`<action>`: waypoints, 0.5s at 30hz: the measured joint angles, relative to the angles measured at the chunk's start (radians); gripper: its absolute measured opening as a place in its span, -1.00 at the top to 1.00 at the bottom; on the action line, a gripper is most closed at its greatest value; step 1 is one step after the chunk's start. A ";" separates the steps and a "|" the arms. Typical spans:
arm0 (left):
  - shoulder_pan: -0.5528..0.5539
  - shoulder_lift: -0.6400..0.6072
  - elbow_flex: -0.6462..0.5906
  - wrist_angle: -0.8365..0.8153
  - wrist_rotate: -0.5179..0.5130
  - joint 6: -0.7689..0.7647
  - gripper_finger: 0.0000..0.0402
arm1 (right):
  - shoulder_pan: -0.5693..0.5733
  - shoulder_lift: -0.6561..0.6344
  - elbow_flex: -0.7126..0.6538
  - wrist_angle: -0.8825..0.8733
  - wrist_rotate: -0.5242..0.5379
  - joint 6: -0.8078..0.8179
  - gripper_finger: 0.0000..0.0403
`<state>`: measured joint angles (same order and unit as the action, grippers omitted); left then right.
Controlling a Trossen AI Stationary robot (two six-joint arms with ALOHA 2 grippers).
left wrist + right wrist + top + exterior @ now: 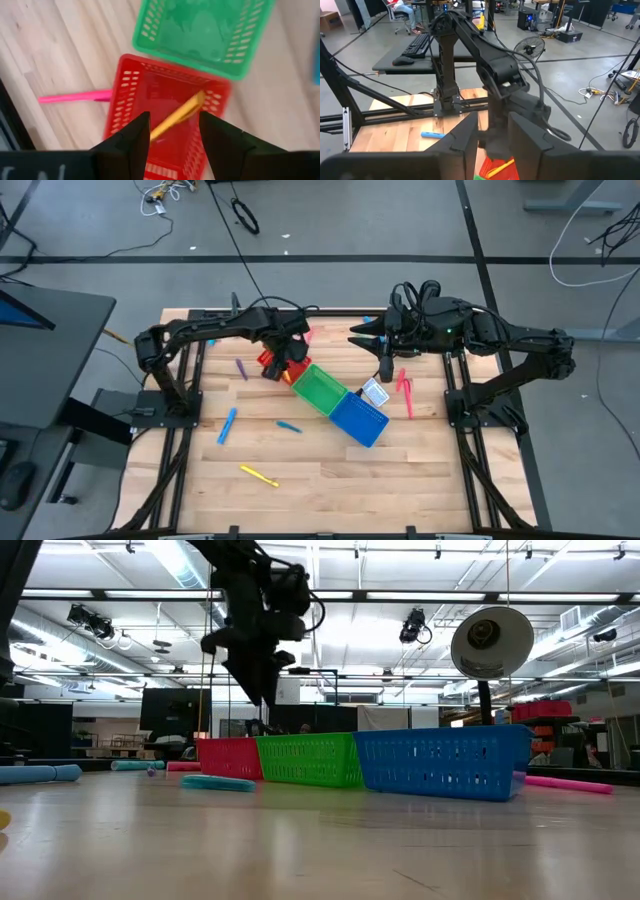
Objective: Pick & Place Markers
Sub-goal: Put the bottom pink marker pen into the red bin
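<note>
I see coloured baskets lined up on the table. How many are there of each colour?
red bin: 1
green bin: 1
blue bin: 1
Total: 3

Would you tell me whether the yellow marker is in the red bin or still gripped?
In the bin: the yellow marker lies inside the red bin, below the left gripper, whose open fingers do not touch it.

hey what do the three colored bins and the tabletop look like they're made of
The red bin, green bin and blue bin look like molded plastic: glossy, uniform color, walls pierced with regular slots. The tabletop looks like wood, probably butcher block: pale planks with grain and seams, with a smooth finish.
</note>
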<state>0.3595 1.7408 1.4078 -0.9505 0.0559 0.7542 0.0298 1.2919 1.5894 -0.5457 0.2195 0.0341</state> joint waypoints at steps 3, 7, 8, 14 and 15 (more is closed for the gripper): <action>-0.019 -0.031 0.000 -0.042 0.001 -0.045 0.13 | 0.000 0.000 0.000 0.000 0.000 -0.013 0.43; -0.051 -0.077 0.000 -0.068 0.002 -0.113 0.13 | 0.000 0.000 0.000 0.000 0.000 -0.016 0.42; -0.059 -0.092 0.000 -0.072 0.004 -0.128 0.13 | 0.000 0.000 0.000 0.000 0.000 -0.016 0.42; -0.100 -0.188 0.000 -0.063 0.057 -0.271 0.13 | 0.000 0.000 0.000 0.000 0.000 -0.016 0.42; -0.106 -0.207 0.000 -0.054 0.064 -0.304 0.13 | 0.000 0.000 0.000 0.000 0.000 -0.016 0.42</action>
<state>0.2538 1.5342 1.4075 -1.0046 0.1199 0.4501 0.0296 1.2919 1.5894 -0.5457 0.2199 0.0177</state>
